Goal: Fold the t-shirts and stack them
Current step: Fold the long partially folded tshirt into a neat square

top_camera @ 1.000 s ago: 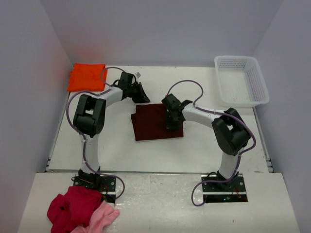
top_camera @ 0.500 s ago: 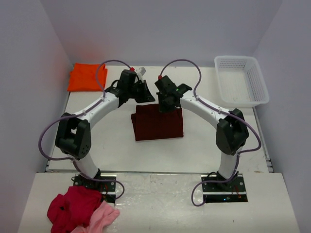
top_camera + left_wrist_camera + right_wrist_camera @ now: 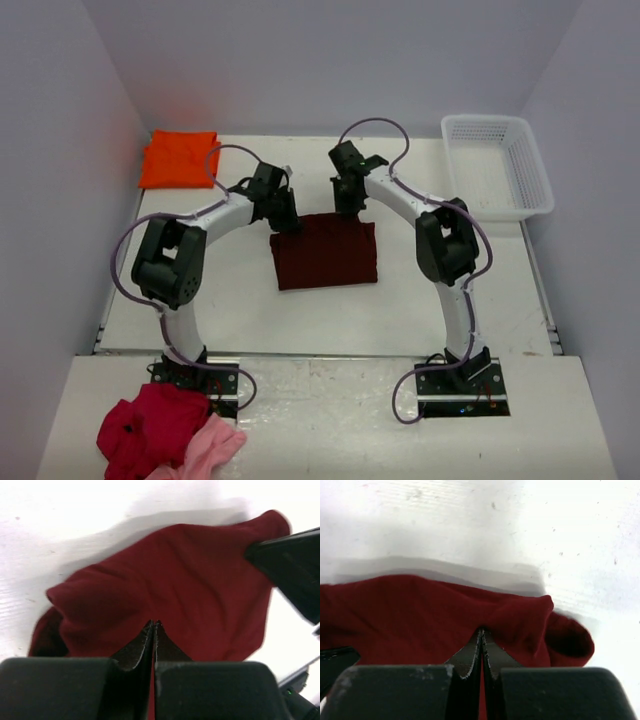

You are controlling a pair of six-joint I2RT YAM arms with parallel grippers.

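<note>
Left gripper (image 3: 152, 625) and right gripper (image 3: 481, 630) are both shut and empty over the far part of the maroon t-shirt (image 3: 325, 255); this soft, light cloth lies on the table below them.

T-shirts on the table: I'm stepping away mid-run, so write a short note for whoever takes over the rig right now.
Left end effector: shut and empty, just over the maroon t-shirt's far left part.
Right end effector: shut and empty, just over its far edge, toward the right corner.
Maroon t-shirt: partly folded, mid-table.
Orange t-shirt: folded, far left corner of the table.
Left to do: finish the maroon fold, then stack the two.
</note>
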